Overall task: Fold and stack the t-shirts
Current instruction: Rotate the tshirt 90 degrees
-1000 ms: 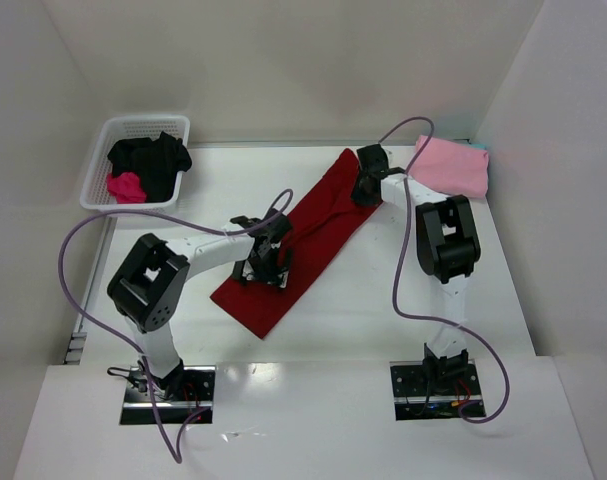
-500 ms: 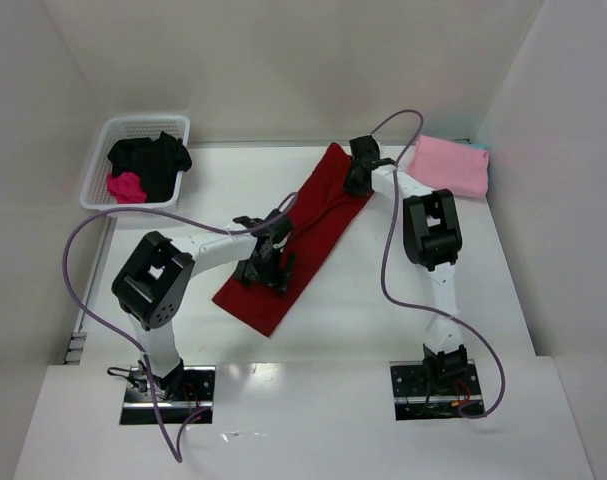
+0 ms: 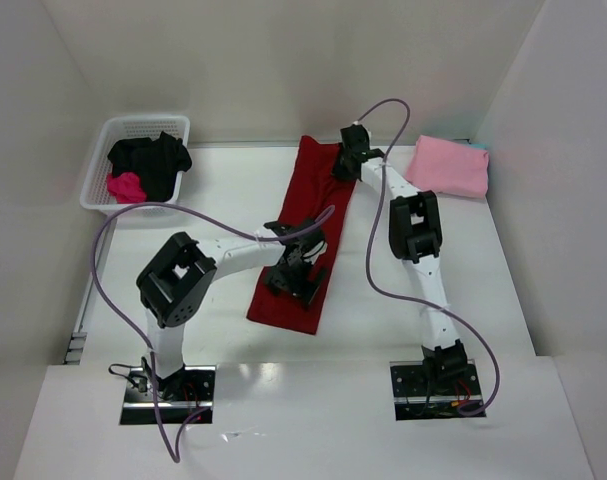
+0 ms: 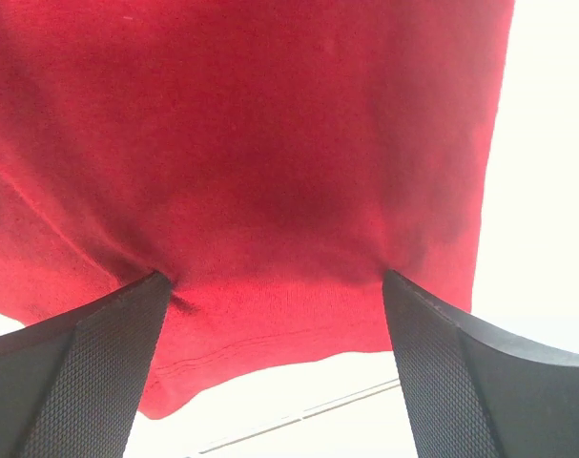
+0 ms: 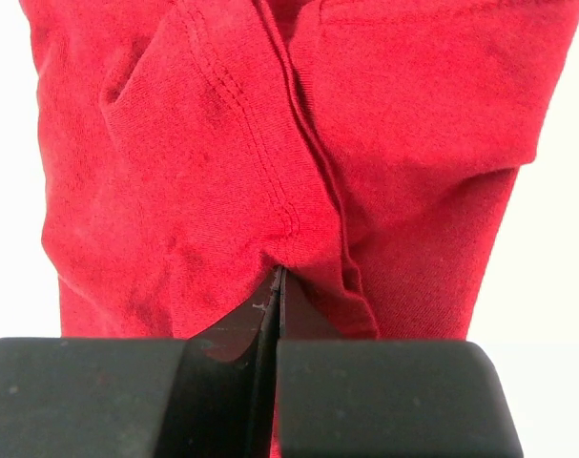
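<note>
Top view: red shirt (image 3: pixel 308 225) lies as one long strip.
Left wrist: left gripper (image 4: pixel 275 279) fingers spread, pressing cloth.
Right wrist: right gripper (image 5: pixel 276 286) pinches a fold.

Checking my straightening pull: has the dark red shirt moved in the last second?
Yes. The dark red t-shirt swung straighter: its far end went left, away from the pink shirt; its near end went right.

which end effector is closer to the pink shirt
Right. Right end effector, gripping the red shirt, is left of the pink shirt; left end effector is farther, down-left.
</note>
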